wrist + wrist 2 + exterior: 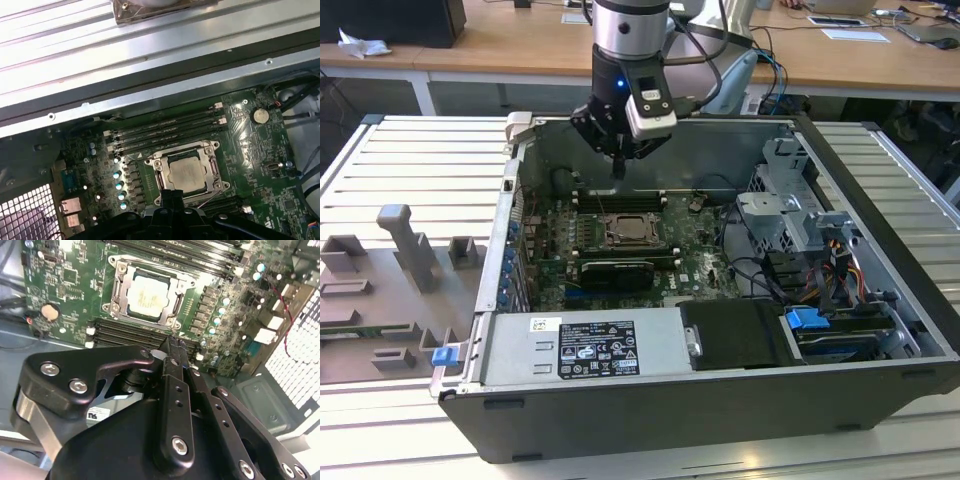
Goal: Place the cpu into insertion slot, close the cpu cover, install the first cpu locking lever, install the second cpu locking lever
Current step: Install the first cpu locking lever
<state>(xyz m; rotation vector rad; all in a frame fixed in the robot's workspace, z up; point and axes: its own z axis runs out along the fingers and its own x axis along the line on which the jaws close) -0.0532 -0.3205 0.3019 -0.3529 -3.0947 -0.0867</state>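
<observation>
The gripper (618, 165), pinched together and empty, hangs above the board (550, 250) near the cpu (186, 172) — seated, with the cover (160, 177) seemingly down over it (its latching is hard to read) — so I judge the lever step in hand, needing a fine press on thin wire.

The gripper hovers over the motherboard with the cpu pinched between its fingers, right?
No. The gripper hovers over the motherboard, but it is shut and holds nothing; the cpu lies in the insertion slot, as the first wrist view shows.
</observation>
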